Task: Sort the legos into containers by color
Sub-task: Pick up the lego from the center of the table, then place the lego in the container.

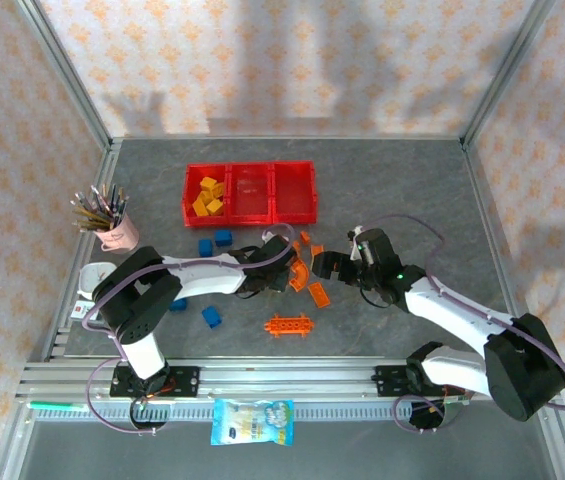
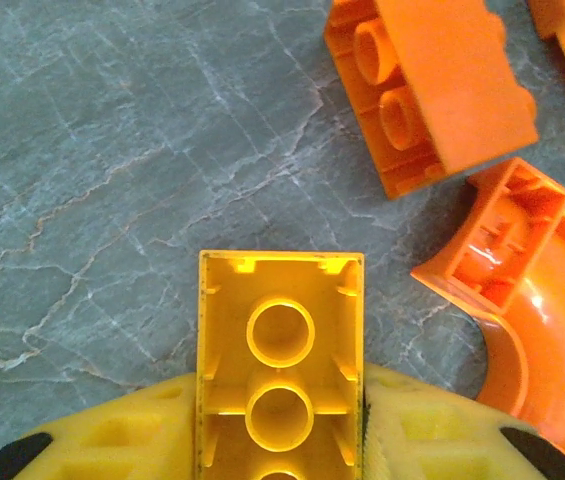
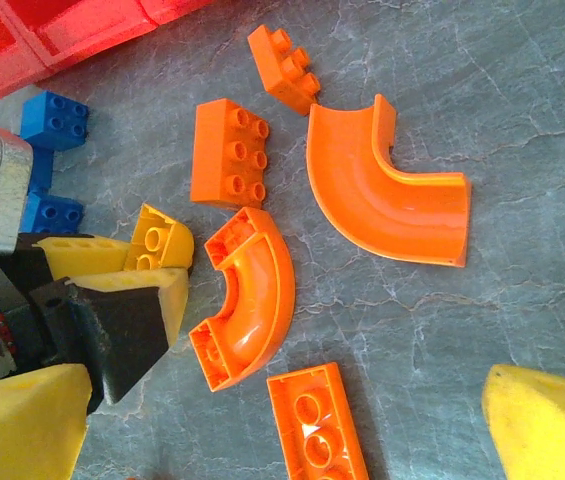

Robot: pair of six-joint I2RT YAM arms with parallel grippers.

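Currently: left bin holds yellow bricks; left gripper grasping yellow brick; right gripper spread.

High camera looks down over the whole table; two wrist cameras look down closely, sharing one curved orange brick.

Glossy plastic legos, matt veined tabletop
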